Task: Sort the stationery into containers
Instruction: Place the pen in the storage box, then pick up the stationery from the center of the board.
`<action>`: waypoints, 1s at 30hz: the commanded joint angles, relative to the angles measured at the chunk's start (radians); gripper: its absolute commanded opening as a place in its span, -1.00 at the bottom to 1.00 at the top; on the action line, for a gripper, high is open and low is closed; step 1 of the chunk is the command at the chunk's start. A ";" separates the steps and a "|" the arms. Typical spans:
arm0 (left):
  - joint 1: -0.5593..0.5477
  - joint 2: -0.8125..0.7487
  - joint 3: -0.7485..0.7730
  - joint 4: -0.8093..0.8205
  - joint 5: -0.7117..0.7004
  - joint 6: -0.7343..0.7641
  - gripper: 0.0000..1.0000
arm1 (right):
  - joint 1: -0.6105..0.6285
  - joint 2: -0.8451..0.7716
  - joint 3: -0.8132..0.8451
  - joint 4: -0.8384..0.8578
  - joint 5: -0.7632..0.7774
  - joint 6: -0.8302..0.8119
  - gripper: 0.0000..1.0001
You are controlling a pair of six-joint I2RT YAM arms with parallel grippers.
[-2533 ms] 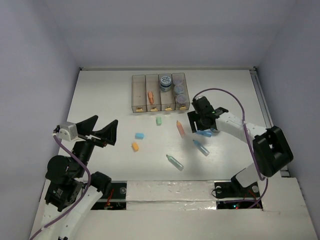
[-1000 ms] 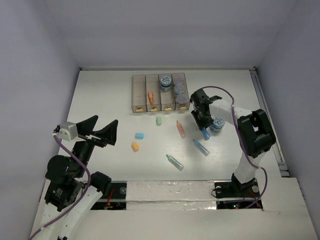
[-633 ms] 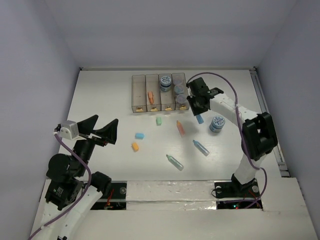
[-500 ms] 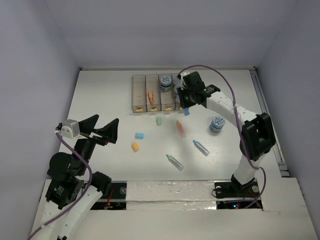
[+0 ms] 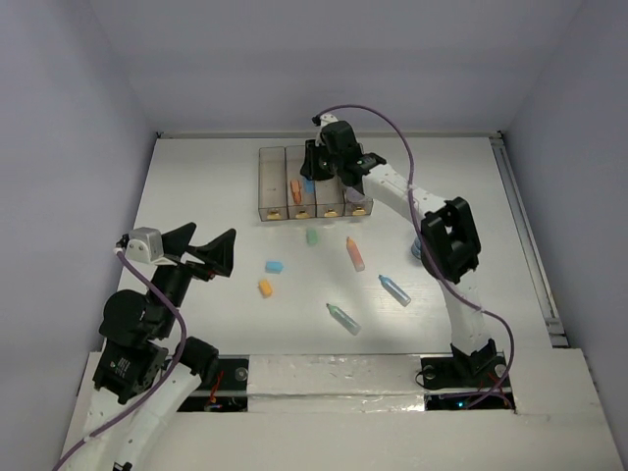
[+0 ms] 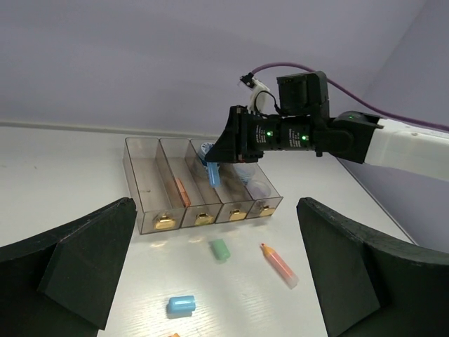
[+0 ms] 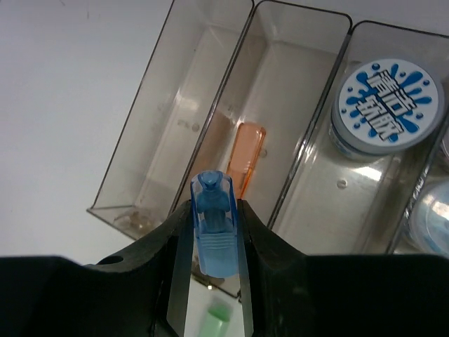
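Now the right gripper (image 7: 212, 219), jaws partly closed on a blue marker (image 7: 211, 202) held roughly upright, hangs above the containers (image 5: 263, 186) near the bin holding an orange marker (image 7: 247, 151); lowering it, tipping it lengthwise and releasing well inside that bin's walls should work best.

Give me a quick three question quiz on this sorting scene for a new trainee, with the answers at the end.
1. True or false: the left hand is shut on something.
2. What is the right hand holding above the bins?
3. The marker lying in the second bin from the left is: A pink, B orange, C teal.
Key: 1 false, it is open and empty. 2 a blue marker. 3 B.
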 commanded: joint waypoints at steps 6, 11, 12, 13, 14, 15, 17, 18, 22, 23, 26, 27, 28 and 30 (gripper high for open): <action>0.010 0.019 0.026 0.040 0.005 0.010 0.98 | -0.004 0.075 0.114 0.095 -0.015 0.086 -0.68; 0.010 0.019 0.026 0.042 0.005 0.010 0.98 | -0.004 0.114 0.176 0.037 -0.006 0.093 0.33; 0.010 0.019 0.026 0.040 0.007 0.010 0.98 | -0.004 0.111 0.177 0.032 0.008 0.093 0.48; 0.019 0.019 0.026 0.042 0.007 0.010 0.98 | -0.004 0.105 0.176 0.031 0.011 0.092 0.60; 0.019 0.021 0.026 0.042 0.008 0.010 0.98 | -0.004 0.094 0.162 0.038 0.014 0.090 0.62; 0.019 0.021 0.026 0.042 0.010 0.010 0.98 | -0.004 0.066 0.148 0.049 0.025 0.090 0.63; 0.019 0.021 0.026 0.042 0.010 0.010 0.98 | -0.004 0.030 0.092 0.086 0.031 0.089 0.63; 0.019 0.021 0.026 0.043 0.012 0.010 0.98 | -0.004 -0.021 0.067 0.097 0.057 0.086 0.63; 0.019 0.016 0.025 0.042 0.015 0.010 0.98 | -0.004 -0.198 -0.148 0.175 0.206 0.049 0.63; 0.019 0.013 0.025 0.042 0.015 0.012 0.98 | -0.004 -0.239 -0.204 0.181 0.253 0.043 0.63; 0.019 0.004 0.025 0.045 0.027 0.012 0.98 | -0.028 -0.405 -0.434 0.190 0.427 0.053 0.66; 0.019 0.000 0.025 0.045 0.027 0.013 0.98 | -0.055 -0.449 -0.552 0.192 0.471 0.060 0.68; 0.019 -0.003 0.025 0.045 0.027 0.013 0.98 | -0.068 -0.492 -0.606 0.184 0.499 0.070 0.71; 0.008 -0.013 0.025 0.045 0.027 0.013 0.98 | -0.108 -0.604 -0.697 0.152 0.618 0.083 0.90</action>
